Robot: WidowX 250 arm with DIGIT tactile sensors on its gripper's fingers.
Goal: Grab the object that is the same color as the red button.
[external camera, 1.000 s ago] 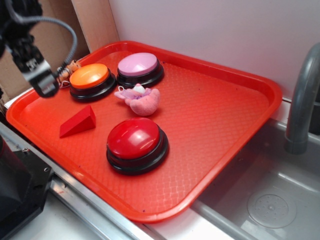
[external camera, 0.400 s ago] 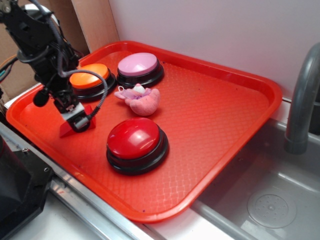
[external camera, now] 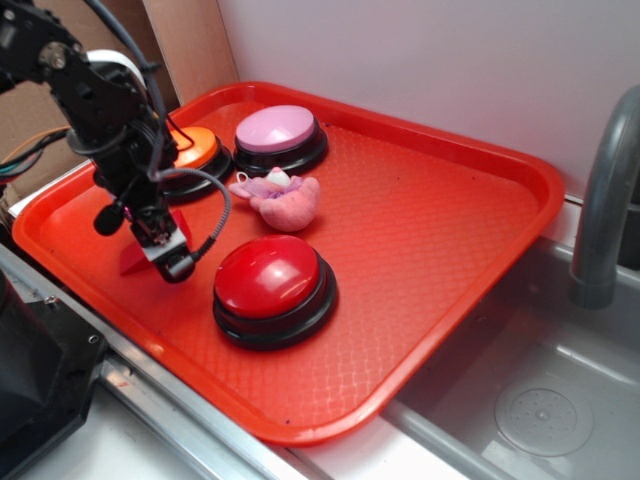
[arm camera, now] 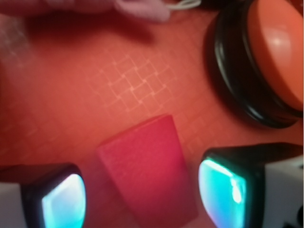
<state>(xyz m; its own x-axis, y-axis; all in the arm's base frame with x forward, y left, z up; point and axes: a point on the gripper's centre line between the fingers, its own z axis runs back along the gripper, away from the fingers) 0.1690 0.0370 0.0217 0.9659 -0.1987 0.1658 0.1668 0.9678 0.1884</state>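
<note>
Down low over the near-left part of the big red plastic tray (external camera: 480, 190), black gripper (external camera: 160, 240) spread wide, nothing clamped. Straddling the small matte red wedge-shaped block (arm camera: 149, 168), one glowing teal finger pad (arm camera: 64, 199) on each side, gaps showing both ways. Wedge flat on the tray's waffle texture, plain solid red, tapering toward the bottom of the wrist view. Glossy red dome button on its black base (external camera: 270, 285) just to the right, orange dome button (arm camera: 273, 57) close behind, tight quarters. Pink plush toy (external camera: 285, 200) and pink-domed button (external camera: 278, 135) further back. Broad bare tray toward the right edge.
</note>
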